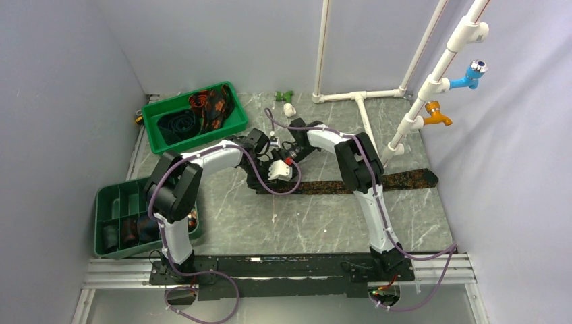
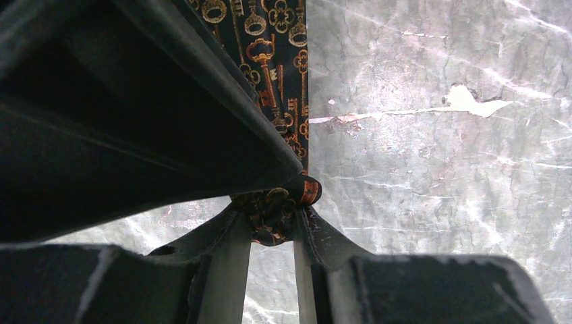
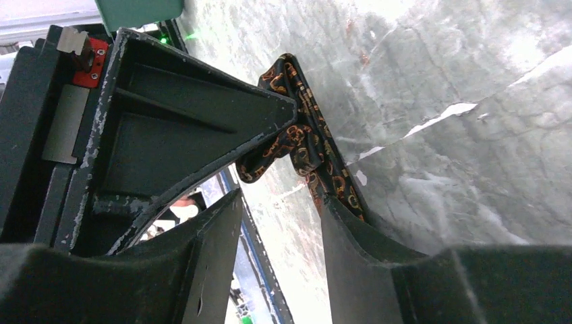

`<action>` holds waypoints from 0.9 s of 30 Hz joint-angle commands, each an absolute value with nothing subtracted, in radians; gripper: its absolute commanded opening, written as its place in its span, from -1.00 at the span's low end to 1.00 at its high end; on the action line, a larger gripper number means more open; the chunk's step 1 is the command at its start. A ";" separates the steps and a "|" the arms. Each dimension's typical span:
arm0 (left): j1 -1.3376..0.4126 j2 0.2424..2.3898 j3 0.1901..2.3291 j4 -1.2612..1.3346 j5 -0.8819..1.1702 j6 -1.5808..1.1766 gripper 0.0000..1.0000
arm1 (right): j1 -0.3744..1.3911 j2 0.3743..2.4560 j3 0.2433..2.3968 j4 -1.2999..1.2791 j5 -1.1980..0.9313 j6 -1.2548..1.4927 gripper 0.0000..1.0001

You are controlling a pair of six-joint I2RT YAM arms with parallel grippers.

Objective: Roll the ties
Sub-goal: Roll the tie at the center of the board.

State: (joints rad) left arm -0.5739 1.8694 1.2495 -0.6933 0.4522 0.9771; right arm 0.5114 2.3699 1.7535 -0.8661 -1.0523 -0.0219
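Note:
A long dark tie [image 1: 378,181] with an orange key print lies across the table, its wide end at the right. My left gripper [image 1: 265,177] is shut on its narrow left end; in the left wrist view the bunched cloth [image 2: 275,210] is pinched between the fingertips of the left gripper [image 2: 273,219]. My right gripper [image 1: 289,157] is close beside it and open. In the right wrist view the tie [image 3: 305,138] runs past the tip of one finger [image 3: 337,216], and nothing sits between the jaws of the right gripper [image 3: 282,200].
A green tray [image 1: 233,94] at the back left holds more ties [image 1: 210,104]. A green compartment tray [image 1: 111,196] stands at the near left with dark rolls [image 1: 128,231] in it. A white pipe frame [image 1: 361,101] stands at the back right.

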 commanded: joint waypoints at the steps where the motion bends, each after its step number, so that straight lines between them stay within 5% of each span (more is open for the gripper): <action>1: -0.579 1.896 1.243 -0.706 0.438 0.974 -0.37 | 0.516 2.303 1.742 -0.857 -1.119 -0.037 0.00; 10: -0.579 1.904 1.256 -0.719 0.443 0.965 -0.35 | 0.520 2.336 1.750 -0.741 -1.116 0.075 -0.07; 19: -0.574 1.910 1.266 -0.730 0.452 0.971 -0.32 | 0.514 2.342 1.710 -0.700 -1.091 0.089 -0.97; 21: -0.574 1.914 1.273 -0.736 0.455 0.972 -0.29 | 0.512 2.346 1.715 -0.719 -1.089 0.072 -1.00; 27: -0.539 1.845 1.261 -0.710 0.504 0.979 0.34 | 0.506 2.340 1.708 -0.738 -1.022 0.028 -1.00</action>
